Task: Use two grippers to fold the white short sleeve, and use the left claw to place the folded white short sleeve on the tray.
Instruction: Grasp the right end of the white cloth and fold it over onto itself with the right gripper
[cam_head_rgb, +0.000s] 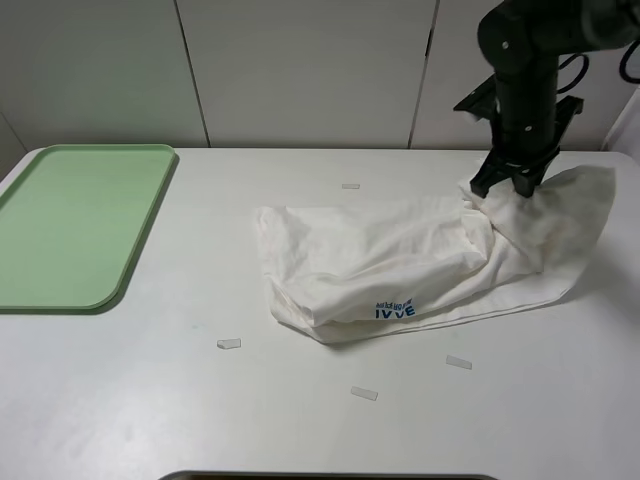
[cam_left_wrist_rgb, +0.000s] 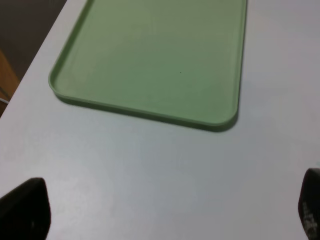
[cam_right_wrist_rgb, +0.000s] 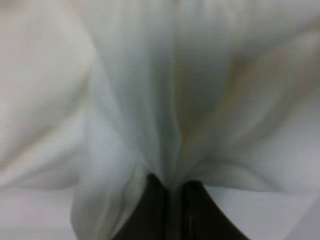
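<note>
The white short sleeve (cam_head_rgb: 420, 265) lies crumpled on the table right of centre, its blue logo facing the front edge. My right gripper (cam_head_rgb: 510, 180) is shut on the white short sleeve at its far right part, lifting a bunch of cloth. In the right wrist view the black fingertips (cam_right_wrist_rgb: 172, 210) pinch a fold of the white fabric (cam_right_wrist_rgb: 165, 100). The pale-green tray (cam_head_rgb: 130, 250) sits at the left of the table with nothing on it. My left gripper (cam_left_wrist_rgb: 165, 210) is open, hovering over bare table just short of the tray (cam_left_wrist_rgb: 150, 115); its arm is outside the high view.
Several small paper scraps lie on the table: one (cam_head_rgb: 229, 344) front left of the shirt, one (cam_head_rgb: 364, 393) in front, one (cam_head_rgb: 459, 362) front right, one (cam_head_rgb: 350, 186) behind it. White wall panels stand behind the table.
</note>
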